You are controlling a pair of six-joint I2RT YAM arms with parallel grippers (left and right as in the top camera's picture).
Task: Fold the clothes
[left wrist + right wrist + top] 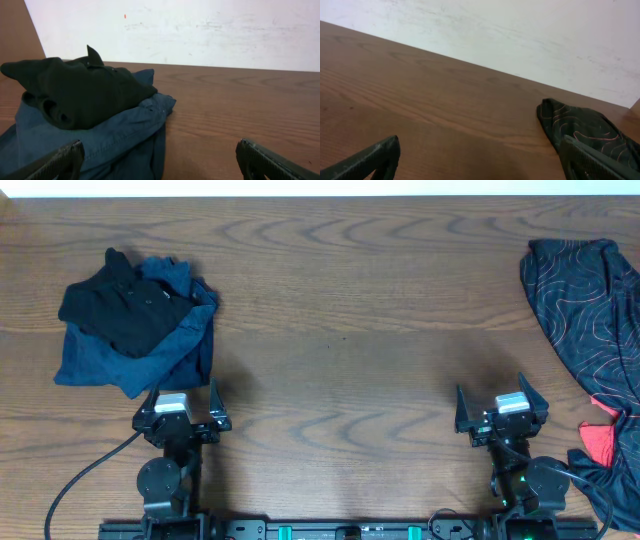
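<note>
Black jersey (590, 310): crumpled and unfolded, sprawled along the desk's right edge, with thin orange-pink contour lines all over it. Part of it runs out of the overhead view.
Red patch (600, 442): bright cloth at the jersey's lower end, close to the right arm's base.
Right gripper (495, 402): empty, jaws spread wide, near the jersey's left side but apart from it.
Desk (340, 300): brown wood grain under everything.
Left pile: a black garment (125, 305) bunched on top of a blue garment (170, 355), far left, well apart from the jersey.
Left gripper (184, 398): empty, jaws wide, just beside the pile's near edge, not touching.
</note>
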